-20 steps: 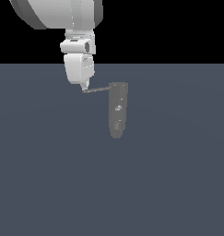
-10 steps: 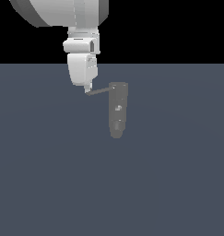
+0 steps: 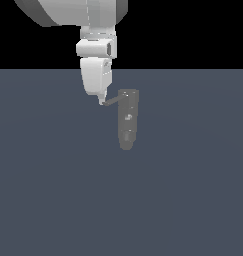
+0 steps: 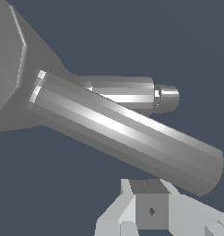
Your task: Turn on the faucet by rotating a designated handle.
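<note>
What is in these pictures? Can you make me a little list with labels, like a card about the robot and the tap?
robot: one white arm, reaching down from above
pincer: its tip is at the free end of the handle; open or shut cannot be told
faucet: dull grey rounded column, narrower at its lower end in the exterior view
handle: thin grey rod sticking out from the faucet's wider end, toward the exterior view's left
wrist view: handle fills the picture, very close to the pincer
floor: plain blue-grey
</note>
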`<state>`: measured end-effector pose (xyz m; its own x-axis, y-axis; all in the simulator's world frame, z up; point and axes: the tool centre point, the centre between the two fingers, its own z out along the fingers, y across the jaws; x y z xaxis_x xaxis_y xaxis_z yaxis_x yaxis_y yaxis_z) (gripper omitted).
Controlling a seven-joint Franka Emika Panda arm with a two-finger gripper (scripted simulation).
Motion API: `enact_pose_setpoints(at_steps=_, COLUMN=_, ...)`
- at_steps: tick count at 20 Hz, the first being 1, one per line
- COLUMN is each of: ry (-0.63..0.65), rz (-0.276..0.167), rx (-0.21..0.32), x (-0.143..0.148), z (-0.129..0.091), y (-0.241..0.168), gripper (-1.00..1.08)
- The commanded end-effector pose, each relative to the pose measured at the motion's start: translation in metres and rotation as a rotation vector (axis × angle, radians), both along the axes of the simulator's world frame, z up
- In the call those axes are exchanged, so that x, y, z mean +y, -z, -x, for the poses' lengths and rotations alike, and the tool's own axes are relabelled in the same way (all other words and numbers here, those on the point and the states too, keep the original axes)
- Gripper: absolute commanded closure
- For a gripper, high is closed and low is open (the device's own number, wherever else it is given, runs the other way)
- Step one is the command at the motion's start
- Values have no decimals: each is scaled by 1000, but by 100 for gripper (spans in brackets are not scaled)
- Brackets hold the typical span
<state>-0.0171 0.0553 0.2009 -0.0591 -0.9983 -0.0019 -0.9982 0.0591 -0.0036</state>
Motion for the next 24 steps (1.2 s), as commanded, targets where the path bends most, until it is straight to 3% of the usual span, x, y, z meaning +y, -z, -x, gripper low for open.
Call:
enact_pose_setpoints(at_steps=1, ry=4, rz=2, rx=3, x=-8, z=8, y=0, gripper=108)
enact_pose_setpoints(at_steps=9, ry=3, rz=2, rx=3, x=-26, z=29, y=-1, gripper=108)
enact_pose_setpoints(at_steps=11, ry=-3, rz=0, rx=2, x=-20, z=26, y=0, gripper=108)
enact_pose_setpoints(at_steps=24, ry=0, rz=1, rx=3, x=-99, z=31, y=0, gripper=108)
